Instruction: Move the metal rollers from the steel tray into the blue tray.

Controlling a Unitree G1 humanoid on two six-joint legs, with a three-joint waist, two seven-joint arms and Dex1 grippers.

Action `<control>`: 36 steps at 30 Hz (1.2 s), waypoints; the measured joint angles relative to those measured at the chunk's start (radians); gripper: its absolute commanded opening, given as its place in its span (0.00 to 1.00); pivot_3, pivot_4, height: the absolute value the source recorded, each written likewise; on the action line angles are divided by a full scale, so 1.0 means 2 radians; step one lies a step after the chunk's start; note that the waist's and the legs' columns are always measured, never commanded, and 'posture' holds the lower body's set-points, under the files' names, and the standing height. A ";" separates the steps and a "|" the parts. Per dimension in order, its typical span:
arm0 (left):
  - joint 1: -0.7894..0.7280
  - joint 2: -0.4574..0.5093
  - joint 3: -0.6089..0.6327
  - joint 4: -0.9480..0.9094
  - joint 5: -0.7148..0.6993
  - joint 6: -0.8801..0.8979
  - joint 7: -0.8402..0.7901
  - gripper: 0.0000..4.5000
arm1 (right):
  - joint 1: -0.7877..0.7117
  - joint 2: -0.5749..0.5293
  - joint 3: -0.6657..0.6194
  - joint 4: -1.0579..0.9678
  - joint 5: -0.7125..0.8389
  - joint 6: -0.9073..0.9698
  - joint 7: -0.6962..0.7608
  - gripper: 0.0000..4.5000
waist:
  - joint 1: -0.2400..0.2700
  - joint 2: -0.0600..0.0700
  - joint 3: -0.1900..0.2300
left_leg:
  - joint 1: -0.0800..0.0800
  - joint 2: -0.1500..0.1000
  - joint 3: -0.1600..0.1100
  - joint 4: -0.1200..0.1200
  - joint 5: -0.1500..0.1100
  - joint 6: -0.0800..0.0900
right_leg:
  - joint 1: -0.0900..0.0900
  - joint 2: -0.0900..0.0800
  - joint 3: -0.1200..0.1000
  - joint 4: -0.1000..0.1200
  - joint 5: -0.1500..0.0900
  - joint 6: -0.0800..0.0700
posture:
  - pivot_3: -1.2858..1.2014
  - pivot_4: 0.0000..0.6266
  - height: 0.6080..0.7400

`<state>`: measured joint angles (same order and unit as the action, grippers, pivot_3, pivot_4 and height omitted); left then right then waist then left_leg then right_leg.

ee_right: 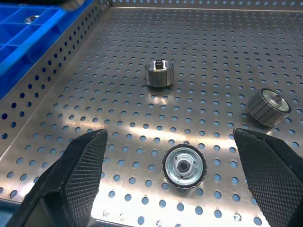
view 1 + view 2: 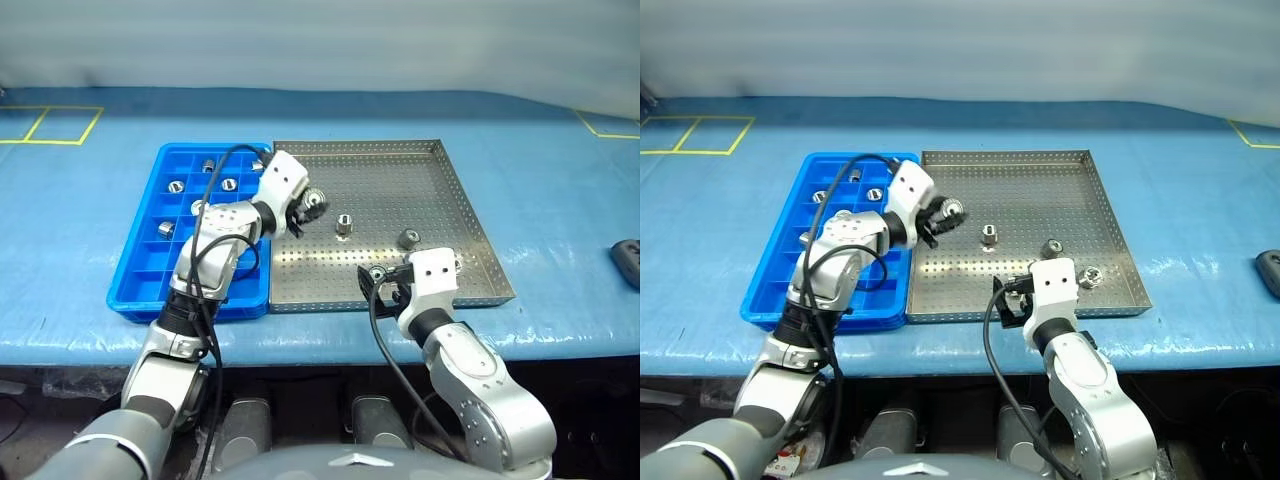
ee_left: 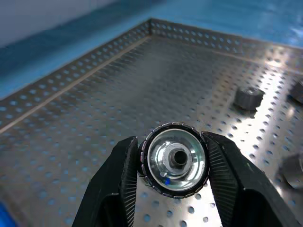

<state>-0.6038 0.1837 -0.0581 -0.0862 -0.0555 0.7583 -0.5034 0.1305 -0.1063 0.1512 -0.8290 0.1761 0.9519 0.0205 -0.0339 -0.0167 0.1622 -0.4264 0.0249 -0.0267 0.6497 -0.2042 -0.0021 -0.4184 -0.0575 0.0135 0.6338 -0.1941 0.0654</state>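
The steel tray (image 2: 400, 185) lies mid-table with the blue tray (image 2: 150, 270) against its left side. My left gripper (image 2: 305, 210) hovers over the steel tray's left part, raised off the floor and shut on one metal roller (image 3: 174, 161). Loose rollers lie on the perforated floor at centre (image 2: 344, 225), to the right (image 2: 408, 238) and near the right rim (image 2: 1090, 275). My right gripper (image 1: 169, 137) stands open at the steel tray's front edge. Between its spread fingers (image 1: 80, 175) another roller (image 1: 184, 166) lies on the floor, untouched. Several rollers (image 2: 176, 186) sit in the blue tray's far compartments.
Both trays rest on a blue-covered table with yellow tape lines (image 2: 60, 125) at its far left corner. A dark object (image 2: 628, 262) lies at the table's right edge. The blue tray's near compartments hold nothing.
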 measured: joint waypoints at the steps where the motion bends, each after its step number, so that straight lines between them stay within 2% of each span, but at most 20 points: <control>1: 0.009 -0.001 0.011 -0.013 0.003 0.007 0.020 0.40 | -0.002 -0.001 0.001 0.001 0.001 0.001 0.002 1.00 | 0.001 0.000 0.000 | 0.000 0.000 0.000 0.000 0.000 0.000 | 0.000 0.000 0.000 0.000 0.000 0.000 | 0.56 0.24 1.00; 8: 0.109 -0.015 0.062 -0.094 0.036 0.044 0.148 0.40 | -0.057 -0.016 0.024 0.043 0.005 0.006 0.031 1.00 | 0.022 0.000 0.000 | 0.001 0.000 -0.001 0.000 0.000 0.000 | 0.001 0.001 0.000 0.000 0.000 0.000 | 0.59 0.24 1.00; 14: 0.159 -0.021 0.064 -0.135 0.042 0.078 0.183 0.40 | -0.081 -0.025 0.054 0.062 0.008 -0.007 0.057 1.00 | 0.043 -0.001 0.000 | 0.001 0.000 -0.001 0.000 0.000 0.000 | 0.001 0.000 -0.001 -0.001 0.000 0.000 | 0.60 0.24 1.00; 27: 0.168 -0.022 0.054 -0.156 0.049 0.133 0.233 0.40 | -0.081 -0.029 0.059 0.072 0.008 -0.008 0.063 1.00 | 0.048 0.000 0.000 | 0.001 0.000 -0.001 -0.001 0.000 0.000 | 0.001 0.000 -0.001 -0.001 0.000 0.000 | 0.60 0.24 1.00; 35: 0.173 -0.062 0.070 -0.171 0.056 0.144 0.289 0.40 | -0.073 -0.033 0.059 0.072 0.005 -0.007 0.062 1.00 | 0.041 0.000 0.000 | 0.001 0.000 -0.001 -0.001 0.000 0.000 | 0.002 0.000 -0.001 -0.001 0.000 0.000 | 0.59 0.24 1.00; 36: 0.174 -0.068 0.075 -0.175 0.058 0.148 0.297 0.48 | -0.072 -0.033 0.059 0.072 0.005 -0.006 0.062 1.00 | 0.040 0.000 0.000 | 0.001 0.000 -0.001 -0.001 0.000 0.000 | 0.002 0.000 -0.001 -0.001 0.000 0.000 | 0.59 0.24 1.00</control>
<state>-0.2556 0.0474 0.0922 -0.4354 0.0596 1.0544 0.0901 -0.0137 -0.1714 0.2694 -0.6859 0.1865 0.9389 0.1443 0.0454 -0.0171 0.1618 -0.4237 0.0250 -0.0290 0.6485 -0.2042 -0.0027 -0.4151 -0.0568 0.0115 0.6318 -0.1946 0.0645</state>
